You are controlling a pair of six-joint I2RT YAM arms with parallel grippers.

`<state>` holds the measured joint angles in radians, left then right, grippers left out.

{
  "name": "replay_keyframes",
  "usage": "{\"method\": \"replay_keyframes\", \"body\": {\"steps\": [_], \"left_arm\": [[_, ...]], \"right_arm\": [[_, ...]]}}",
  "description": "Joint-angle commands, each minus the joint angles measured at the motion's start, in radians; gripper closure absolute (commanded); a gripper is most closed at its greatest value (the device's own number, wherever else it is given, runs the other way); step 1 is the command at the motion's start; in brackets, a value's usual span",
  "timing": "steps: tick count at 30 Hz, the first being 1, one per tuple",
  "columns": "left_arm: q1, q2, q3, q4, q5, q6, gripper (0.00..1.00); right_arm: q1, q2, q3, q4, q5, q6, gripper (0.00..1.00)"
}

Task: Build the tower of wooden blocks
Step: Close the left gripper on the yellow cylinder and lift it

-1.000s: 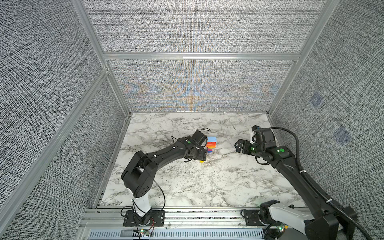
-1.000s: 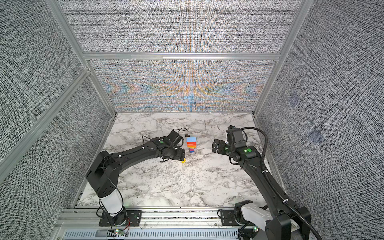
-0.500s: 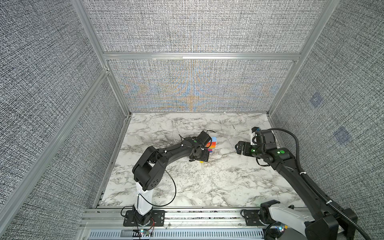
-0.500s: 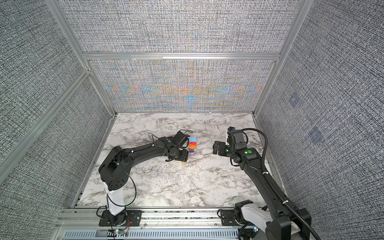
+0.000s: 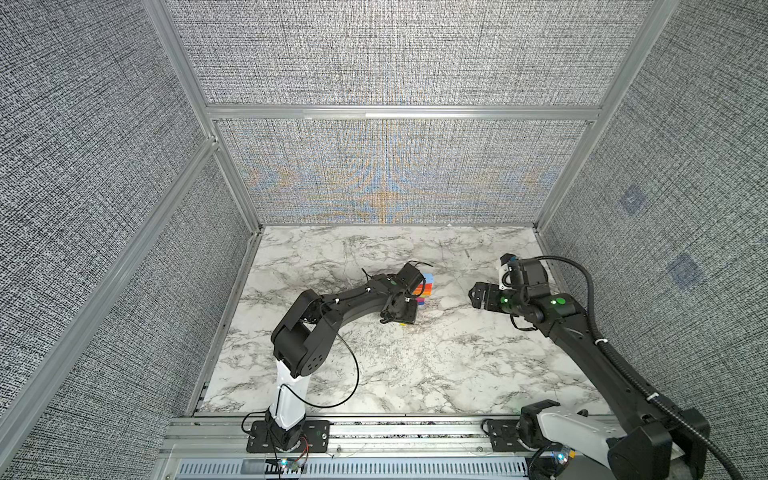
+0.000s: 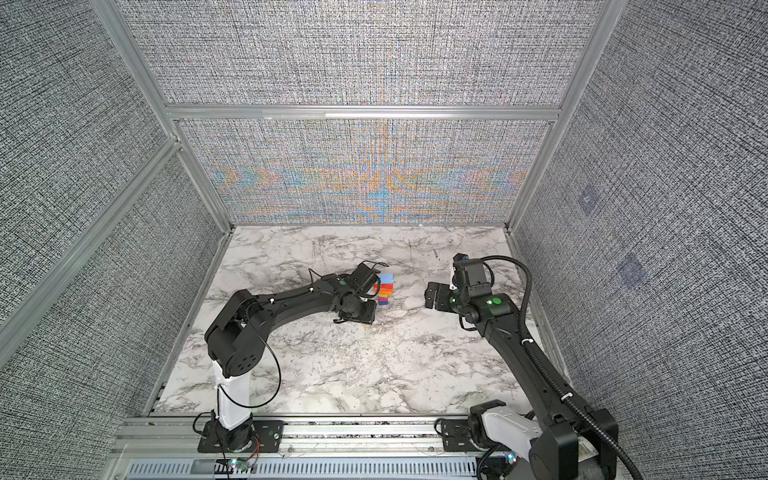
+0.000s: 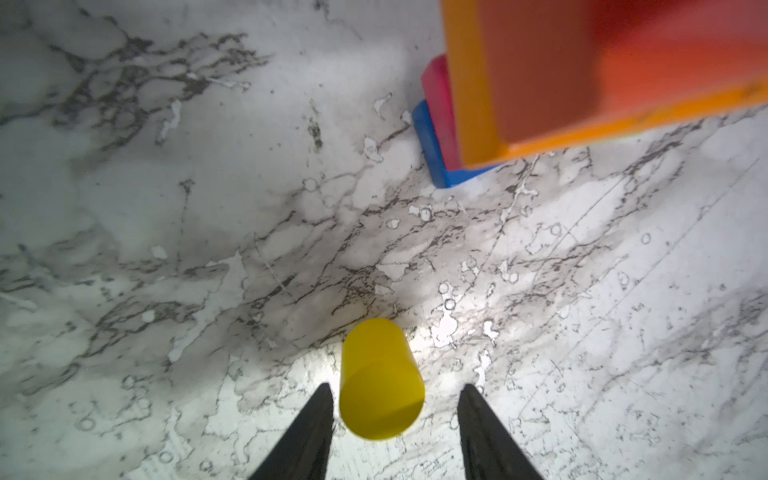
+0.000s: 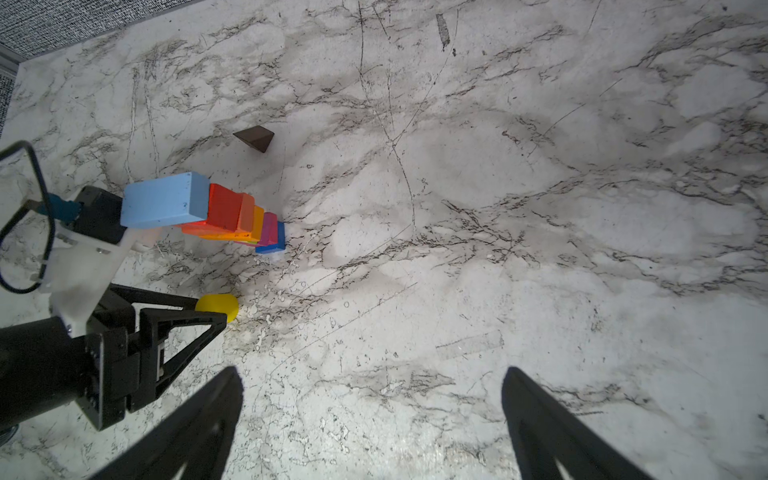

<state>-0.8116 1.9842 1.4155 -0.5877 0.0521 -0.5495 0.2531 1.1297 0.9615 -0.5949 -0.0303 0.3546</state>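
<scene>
The left gripper (image 7: 395, 388) is straddling the yellow cylinder (image 7: 380, 395) on the marble table (image 7: 166, 208). Its jaws are partly apart, with one finger just beside the cylinder and the other clear of it. Just ahead, the tower (image 7: 540, 83) is standing close, and a dark brown block (image 8: 254, 139) is lying beyond it. The right gripper (image 8: 372, 372) is hovering wide and empty.

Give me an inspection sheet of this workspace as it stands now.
Surface: marble table, veined, faintly scratched.
Job's things: tower stands, blue at bottom, light blue block on top; yellow cylinder upright, apart from it; dark brown block lies apart too.
Clutter: nothing seen.
Grippers: left gripper open, straddling the yellow cylinder; right gripper open, empty.
Cables: black hose arcs over the right arm.
Surroundings: grey woven walls, aluminium frame.
</scene>
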Motion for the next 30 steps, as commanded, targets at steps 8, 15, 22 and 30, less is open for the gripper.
{"method": "replay_keyframes", "body": {"steps": [8,15,22,30], "left_arm": [[-0.001,0.051,0.033,-0.031,0.0,0.021,0.54],[-0.001,0.044,0.031,-0.037,-0.007,0.018,0.62],[-0.001,0.021,0.02,-0.035,-0.024,0.011,0.67],[-0.001,-0.028,-0.002,-0.034,-0.032,0.002,0.72]], "right_arm": [[-0.006,-0.001,0.005,0.012,-0.002,-0.012,0.01],[-0.007,0.004,0.005,0.014,-0.01,-0.011,0.01],[-0.008,0.015,0.001,0.015,-0.014,-0.01,0.01],[-0.009,0.018,0.002,0.015,-0.018,-0.011,0.01]]}}
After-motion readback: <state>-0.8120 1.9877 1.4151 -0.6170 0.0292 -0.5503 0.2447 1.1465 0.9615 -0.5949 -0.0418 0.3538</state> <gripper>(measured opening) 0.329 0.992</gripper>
